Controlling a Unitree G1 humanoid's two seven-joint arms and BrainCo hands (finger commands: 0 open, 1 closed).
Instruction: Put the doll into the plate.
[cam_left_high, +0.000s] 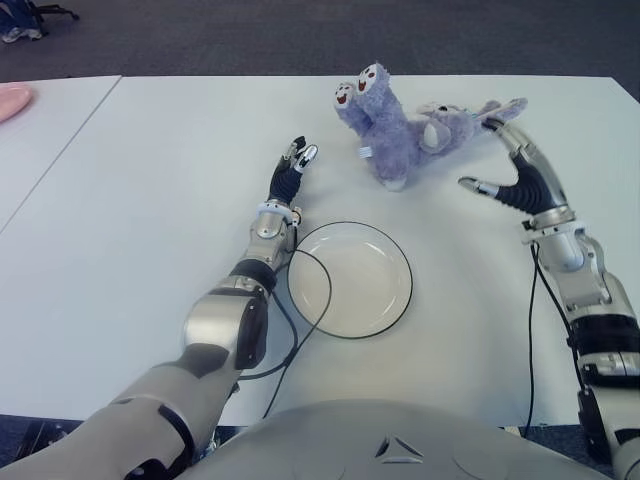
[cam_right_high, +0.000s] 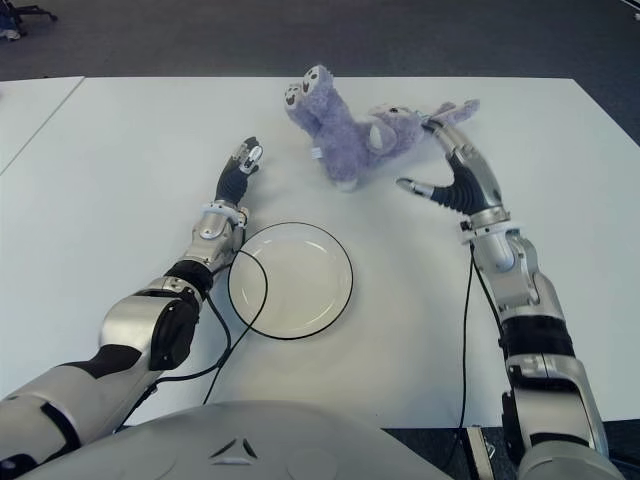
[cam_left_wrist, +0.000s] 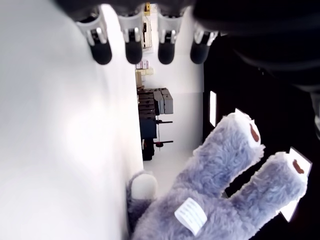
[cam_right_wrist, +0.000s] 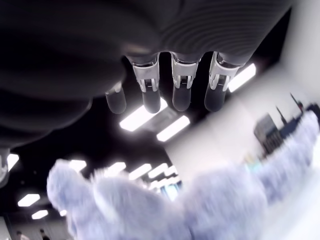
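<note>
Nearest on the white desk (cam_left_high: 130, 200) sits the empty plate (cam_left_high: 350, 279), the left hand (cam_left_high: 292, 172) beside it with fingers straight, and beyond, the right hand (cam_left_high: 515, 170) spreads open just beside the purple doll (cam_left_high: 400, 130), holding nothing.

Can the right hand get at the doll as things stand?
Probably yes: the right hand is open right beside the purple plush doll, fingertips at its far end, with nothing between them.
</note>
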